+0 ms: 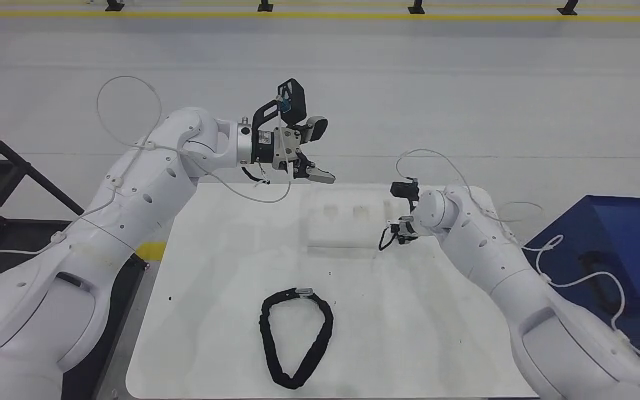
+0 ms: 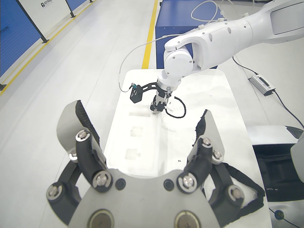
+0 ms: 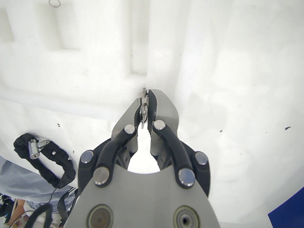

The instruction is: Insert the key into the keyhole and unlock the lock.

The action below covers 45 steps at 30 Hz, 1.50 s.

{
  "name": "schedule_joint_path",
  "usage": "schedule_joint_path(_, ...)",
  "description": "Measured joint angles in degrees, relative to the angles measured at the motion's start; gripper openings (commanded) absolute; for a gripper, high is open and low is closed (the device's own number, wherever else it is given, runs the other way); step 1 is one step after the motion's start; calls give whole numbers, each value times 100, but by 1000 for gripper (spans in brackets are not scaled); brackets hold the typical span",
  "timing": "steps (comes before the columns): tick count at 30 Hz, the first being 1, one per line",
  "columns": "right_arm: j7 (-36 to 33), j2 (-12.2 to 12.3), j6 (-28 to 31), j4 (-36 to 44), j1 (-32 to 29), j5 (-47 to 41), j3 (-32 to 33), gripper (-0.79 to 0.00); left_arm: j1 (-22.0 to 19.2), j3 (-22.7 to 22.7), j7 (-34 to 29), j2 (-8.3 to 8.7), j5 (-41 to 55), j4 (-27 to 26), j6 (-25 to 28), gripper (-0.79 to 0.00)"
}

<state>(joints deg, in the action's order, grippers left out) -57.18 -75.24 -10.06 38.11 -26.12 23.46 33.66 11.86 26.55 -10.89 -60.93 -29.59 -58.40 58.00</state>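
A black sleeved chain lock (image 1: 295, 335) lies in a loop at the table's front middle. Its silver lock body (image 3: 33, 150) shows a keyhole and joins the chain's ends (image 3: 51, 164). My right gripper (image 3: 147, 94) is shut on a small silver key (image 3: 144, 111), with its tips against the corner of a white foam block (image 3: 83, 48). From above, this gripper (image 1: 390, 235) is at the block's right end (image 1: 345, 225), well behind the lock. My left gripper (image 2: 142, 122) is open and holds nothing. It hangs above the table's back left edge (image 1: 318, 172).
The white table (image 1: 200, 300) has bare room around the chain. The foam block has several rectangular recesses (image 2: 136, 131). A blue bin (image 1: 600, 240) stands off the table's right side. A power brick (image 2: 261, 85) and its cable lie on the floor.
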Motion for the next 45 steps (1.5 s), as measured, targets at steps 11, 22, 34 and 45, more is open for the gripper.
schedule_joint_path(11,-344,127,-34,460,115,248,277,-785,0,0,0,0,0,0,0,0)
schedule_joint_path(22,-886,584,134,2023,-355,403,1046,-785,0,0,0,0,0,0,0,0)
schedule_joint_path(34,-1367,1122,242,4393,-1445,566,2270,-785,0,0,0,0,0,0,0,0)
schedule_joint_path(45,-1289,1428,456,5983,-2530,378,3401,-785,0,0,0,0,0,0,0,0)
